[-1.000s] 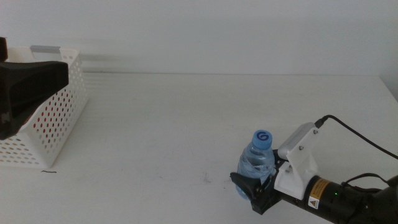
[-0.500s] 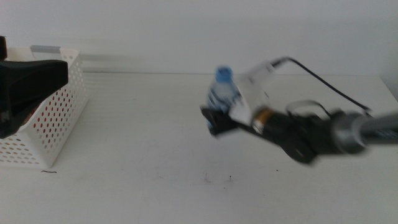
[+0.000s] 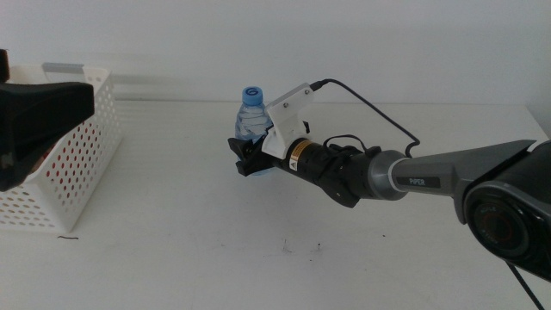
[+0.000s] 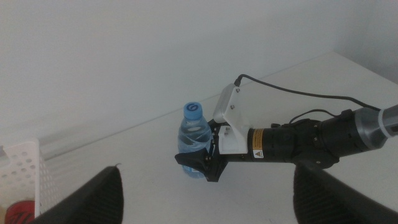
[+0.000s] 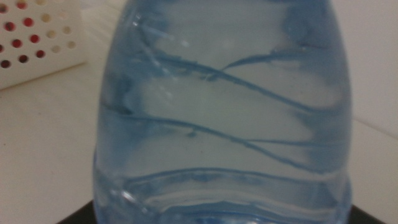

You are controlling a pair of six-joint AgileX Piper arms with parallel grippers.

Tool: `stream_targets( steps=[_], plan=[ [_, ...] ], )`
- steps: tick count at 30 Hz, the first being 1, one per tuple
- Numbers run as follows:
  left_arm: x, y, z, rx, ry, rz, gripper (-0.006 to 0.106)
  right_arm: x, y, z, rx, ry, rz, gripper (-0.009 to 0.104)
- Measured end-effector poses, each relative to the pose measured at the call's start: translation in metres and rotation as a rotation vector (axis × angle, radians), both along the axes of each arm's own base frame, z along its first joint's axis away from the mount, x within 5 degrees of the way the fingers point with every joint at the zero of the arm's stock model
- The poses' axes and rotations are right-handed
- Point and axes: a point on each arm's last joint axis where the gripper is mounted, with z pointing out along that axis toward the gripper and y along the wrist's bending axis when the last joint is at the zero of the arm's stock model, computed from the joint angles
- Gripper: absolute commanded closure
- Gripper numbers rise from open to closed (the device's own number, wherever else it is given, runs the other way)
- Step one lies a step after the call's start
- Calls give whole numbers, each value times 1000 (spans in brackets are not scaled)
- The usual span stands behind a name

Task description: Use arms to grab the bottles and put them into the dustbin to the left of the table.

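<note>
A small clear water bottle (image 3: 251, 119) with a blue cap stands upright between the jaws of my right gripper (image 3: 248, 162), which is shut on its lower body. The right arm (image 3: 405, 179) reaches in from the right to the table's middle back. The same bottle (image 4: 194, 138) and the right gripper (image 4: 205, 167) show in the left wrist view, and the bottle (image 5: 224, 118) fills the right wrist view. Whether it touches the table I cannot tell. The white perforated dustbin (image 3: 82, 159) stands at the left. In front of it hangs my left gripper (image 4: 208, 186), open and holding nothing.
Something red shows inside the dustbin (image 4: 17, 210) and through its holes. The left arm's dark body (image 3: 39, 120) covers part of the dustbin rim. White tabletop (image 3: 189, 232) stretches between bottle and dustbin, with a few dark specks (image 3: 286, 248) near the front.
My right gripper has carried the water bottle from the table's front right to the middle back, closer to the dustbin. The left arm has stayed where it was.
</note>
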Motion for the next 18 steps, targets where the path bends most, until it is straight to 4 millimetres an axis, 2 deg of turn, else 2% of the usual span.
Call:
stream_targets(
  steps=[2, 5, 6, 8, 11, 14, 18],
  plan=[
    [0, 0, 0, 0, 0, 0, 7, 0, 2, -1, 4, -4, 4, 48],
    [0, 0, 0, 0, 0, 0, 7, 0, 1, -1, -11, 7, -1, 7],
    [0, 0, 0, 0, 0, 0, 7, 0, 0, 0, -27, 17, -7, 3],
    [0, 0, 0, 0, 0, 0, 7, -4, -5, 3, -77, 65, -28, 6],
    [0, 0, 0, 0, 0, 0, 7, -24, -20, 23, -149, 138, -61, 9],
    [0, 0, 0, 0, 0, 0, 7, -60, -45, 58, -137, 194, -95, 9],
    [0, 0, 0, 0, 0, 0, 7, -128, -87, 111, -111, 279, -164, 9]
  ],
)
